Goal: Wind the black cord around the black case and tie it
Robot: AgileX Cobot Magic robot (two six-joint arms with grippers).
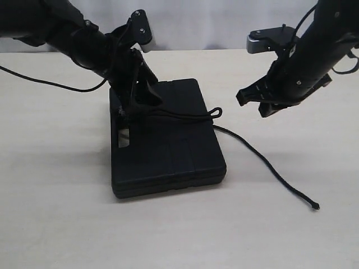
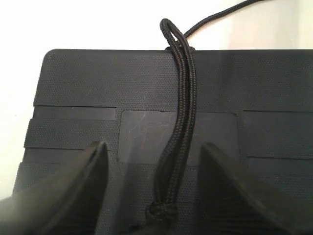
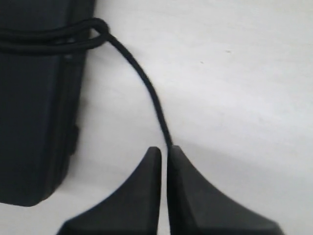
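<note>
Fingers (image 2: pixel 83 181) of the left gripper (image 2: pixel 154 145) spread wide apart, low over the ribbed lid of the black case (image 2: pixel 88 83); between them, clear of both, a doubled run of the black cord (image 2: pixel 183 98); frayed knot (image 2: pixel 161 211) back toward the finger roots; beyond the fingertips, cord stretched across the lid to the far edge of the case, ending there in a small loop (image 2: pixel 168 29) just past that edge; single strand leading off from the loop onto the pale table (image 1: pixel 56 213). Contact of these fingers with the lid: cannot tell.

Fingers (image 3: pixel 142 196) of the right gripper (image 3: pixel 164 149) pressed together, nothing seen pinched; in the right wrist view, strand running from the case edge toward the tips and slipping out of sight behind them; in the exterior view, same gripper up off the table, apart from the case, loose strand lying on the table below it and on to a knotted tip (image 1: pixel 316 207). Case flat on the table under the left fingers; handle slot (image 1: pixel 123 137) on the side by those fingers.
</note>
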